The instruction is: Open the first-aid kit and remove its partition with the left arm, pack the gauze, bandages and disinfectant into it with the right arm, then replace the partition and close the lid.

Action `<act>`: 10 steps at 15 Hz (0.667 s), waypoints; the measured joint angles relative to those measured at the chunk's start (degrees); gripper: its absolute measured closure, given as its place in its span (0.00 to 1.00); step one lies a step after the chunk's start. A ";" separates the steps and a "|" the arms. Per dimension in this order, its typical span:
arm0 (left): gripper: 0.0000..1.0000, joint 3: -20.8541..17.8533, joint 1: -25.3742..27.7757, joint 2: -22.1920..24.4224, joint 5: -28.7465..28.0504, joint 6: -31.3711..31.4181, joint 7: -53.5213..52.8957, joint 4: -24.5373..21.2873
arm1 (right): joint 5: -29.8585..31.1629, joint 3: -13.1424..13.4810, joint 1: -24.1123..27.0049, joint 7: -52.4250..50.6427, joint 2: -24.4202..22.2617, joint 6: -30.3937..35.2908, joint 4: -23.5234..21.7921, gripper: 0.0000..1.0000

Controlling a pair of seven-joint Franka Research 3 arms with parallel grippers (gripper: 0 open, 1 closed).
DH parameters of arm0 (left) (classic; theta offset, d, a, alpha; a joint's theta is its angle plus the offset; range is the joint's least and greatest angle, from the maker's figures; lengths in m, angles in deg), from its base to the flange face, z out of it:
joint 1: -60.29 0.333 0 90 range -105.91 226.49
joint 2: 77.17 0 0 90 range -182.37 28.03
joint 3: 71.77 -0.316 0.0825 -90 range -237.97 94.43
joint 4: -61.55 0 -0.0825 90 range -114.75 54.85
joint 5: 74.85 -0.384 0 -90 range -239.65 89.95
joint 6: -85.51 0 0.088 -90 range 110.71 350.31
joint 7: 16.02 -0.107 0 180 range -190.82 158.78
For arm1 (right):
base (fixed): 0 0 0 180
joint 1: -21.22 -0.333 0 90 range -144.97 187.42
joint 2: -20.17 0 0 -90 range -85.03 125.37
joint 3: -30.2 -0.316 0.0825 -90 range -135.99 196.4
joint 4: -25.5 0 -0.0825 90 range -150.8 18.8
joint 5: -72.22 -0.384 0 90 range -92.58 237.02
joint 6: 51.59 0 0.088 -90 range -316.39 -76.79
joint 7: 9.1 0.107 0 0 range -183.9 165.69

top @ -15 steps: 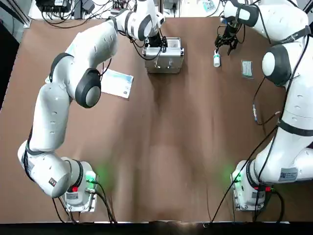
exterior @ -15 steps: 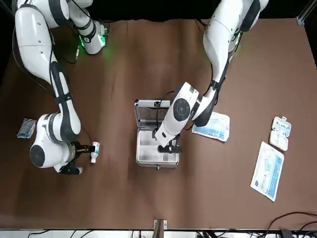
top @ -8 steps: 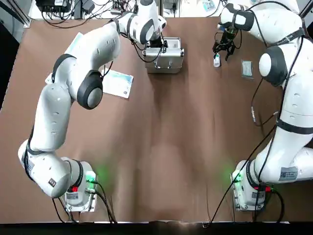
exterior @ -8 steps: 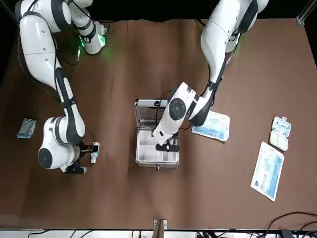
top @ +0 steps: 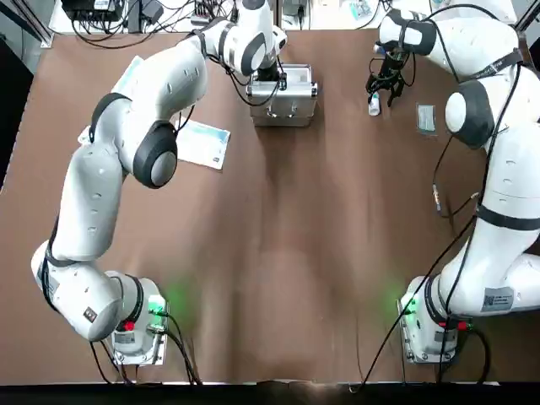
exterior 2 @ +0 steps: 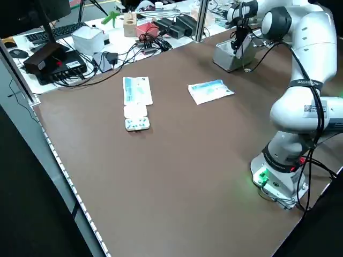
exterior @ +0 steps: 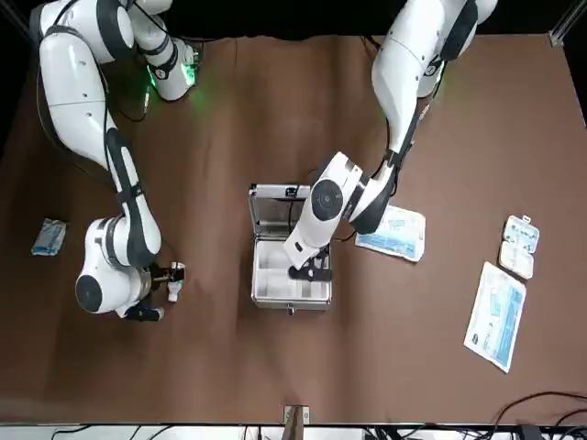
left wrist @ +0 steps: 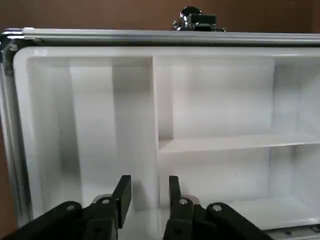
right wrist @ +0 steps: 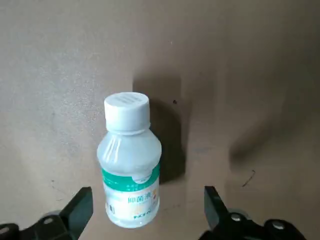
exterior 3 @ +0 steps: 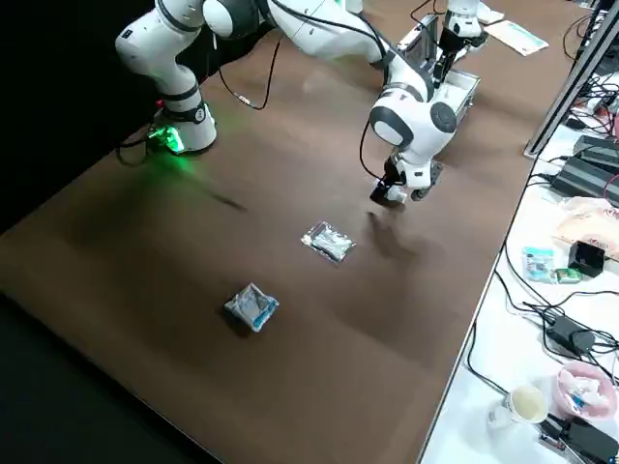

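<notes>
Across the front view from left to right, a small blue-and-silver packet lies flat on the table, well apart from the right arm. The right gripper comes next, released, its two fingers spread wide at the disinfectant — a white-capped bottle with a green band, lying on its side on the table, not clamped. Toward the middle sits the first-aid kit, its lid raised on the robot's side and the partition still seated inside. Over it reaches the left arm; the left gripper is closing, fingers parted above the tray with a dividing wall between them — whether they touch it, I cannot tell. Beside the case lies a blue-white pack, then a longer pack and, near it, a white blister block.
</notes>
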 joint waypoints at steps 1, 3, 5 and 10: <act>0.62 -0.37 -0.24 0.00 -0.01 0.00 -0.03 0.00 | 0.00 0.00 -0.01 0.00 0.02 0.00 0.00 0.02; 0.65 -1.40 -1.05 0.00 -0.02 0.00 -0.03 0.03 | 0.00 -0.02 -0.04 0.02 0.07 0.00 0.00 0.02; 0.75 -1.86 -1.56 0.00 -0.02 0.00 -0.03 0.07 | 0.00 -0.02 -0.04 0.02 0.10 0.00 0.00 0.03; 0.84 -1.95 -1.84 0.00 -0.03 0.01 -0.03 0.15 | 0.00 -0.03 -0.12 0.04 0.38 0.00 -0.02 0.03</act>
